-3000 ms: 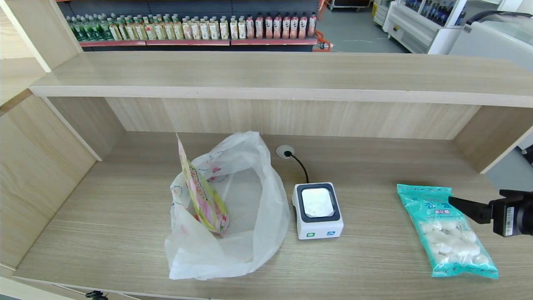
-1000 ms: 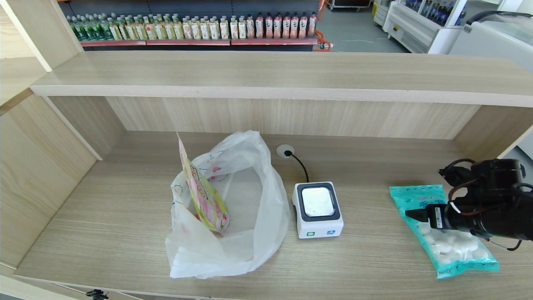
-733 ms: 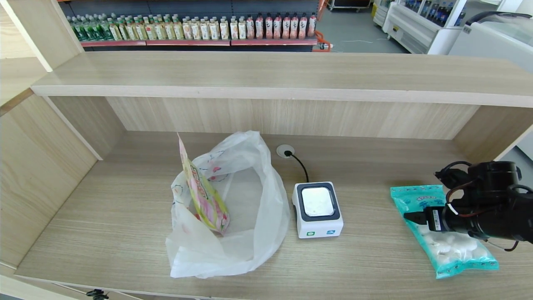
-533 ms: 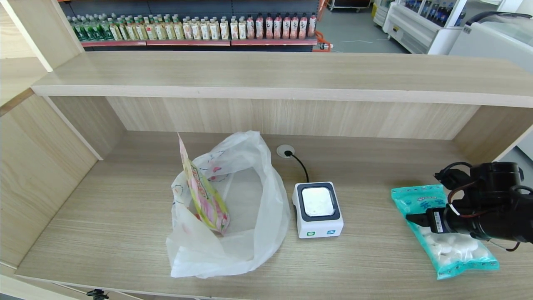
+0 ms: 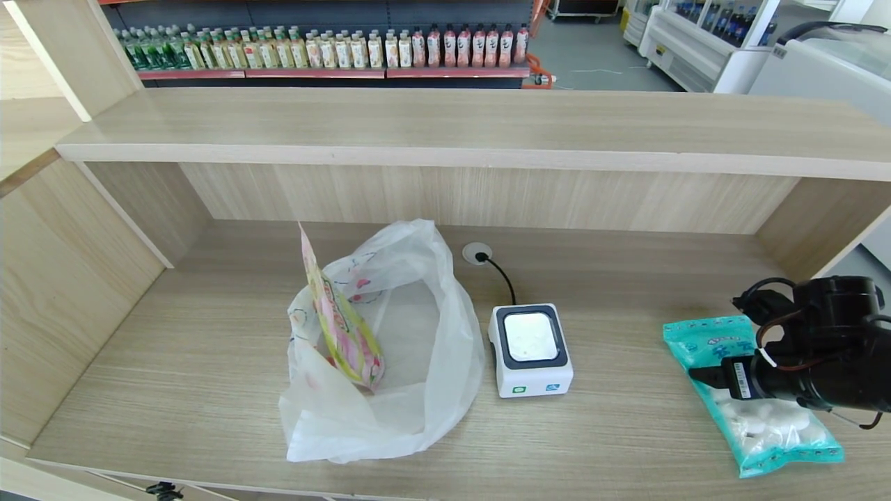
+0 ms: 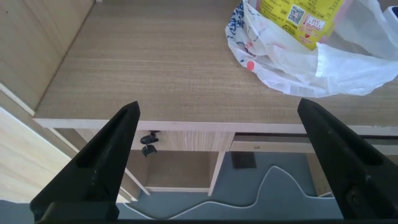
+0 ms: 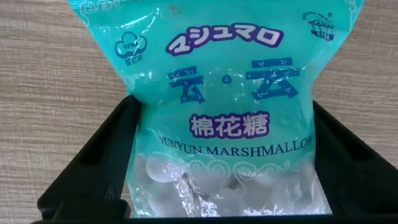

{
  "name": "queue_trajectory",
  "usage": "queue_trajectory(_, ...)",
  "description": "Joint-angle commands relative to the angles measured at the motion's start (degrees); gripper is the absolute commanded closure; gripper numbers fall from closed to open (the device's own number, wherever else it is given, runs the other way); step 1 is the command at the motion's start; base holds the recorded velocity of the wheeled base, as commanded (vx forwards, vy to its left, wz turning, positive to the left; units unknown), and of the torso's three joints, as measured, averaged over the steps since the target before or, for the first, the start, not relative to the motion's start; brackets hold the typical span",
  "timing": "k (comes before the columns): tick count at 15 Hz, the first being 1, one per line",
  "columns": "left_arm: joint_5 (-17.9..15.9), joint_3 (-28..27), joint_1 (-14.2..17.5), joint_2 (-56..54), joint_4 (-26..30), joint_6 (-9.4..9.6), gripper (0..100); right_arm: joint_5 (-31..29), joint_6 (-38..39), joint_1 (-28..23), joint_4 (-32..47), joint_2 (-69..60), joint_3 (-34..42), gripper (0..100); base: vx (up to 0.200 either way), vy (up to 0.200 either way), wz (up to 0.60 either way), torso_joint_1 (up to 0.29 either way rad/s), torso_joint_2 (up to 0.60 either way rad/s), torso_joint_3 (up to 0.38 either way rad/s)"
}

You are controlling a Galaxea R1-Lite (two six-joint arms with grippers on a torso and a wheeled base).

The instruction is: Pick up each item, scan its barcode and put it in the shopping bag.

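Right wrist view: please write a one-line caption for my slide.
The open right hand straddles a teal marshmallow bag lying on the wooden counter.

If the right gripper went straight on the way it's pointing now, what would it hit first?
The marshmallow bag. The right gripper points down at it, open fingers either side of the pack, which lies flat on the counter. How much gap remains is unclear.

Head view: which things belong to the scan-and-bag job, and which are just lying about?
Job: teal marshmallow packet; white square barcode scanner; translucent white plastic shopping bag; pink-and-yellow snack pouch inside it.
Lying about: drink bottles on the far shelf; white freezer cabinets.
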Motion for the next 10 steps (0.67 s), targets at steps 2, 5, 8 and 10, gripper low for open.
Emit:
queue_trajectory(2,0.0,0.0,0.0,0.0,0.0,-0.04,0,0.4,-0.1,0.1,0.0,-1.8,-1.1,100,0.000,0.000,0.00,0.000,0.00,0.000)
queue_trajectory(5,0.0,0.0,0.0,0.0,0.0,-0.04,0,0.4,-0.3,0.2,-0.1,-2.6,-1.3,100,0.000,0.000,0.00,0.000,0.00,0.000)
queue_trajectory(8,0.0,0.0,0.0,0.0,0.0,-0.04,0,0.3,-0.8,0.3,-0.1,-3.6,-1.4,100,0.000,0.000,0.00,0.000,0.00,0.000)
queue_trajectory(10,0.0,0.0,0.0,0.0,0.0,-0.04,0,0.3,-0.7,0.3,0.0,-3.9,-1.3,100,0.000,0.000,0.00,0.000,0.00,0.000)
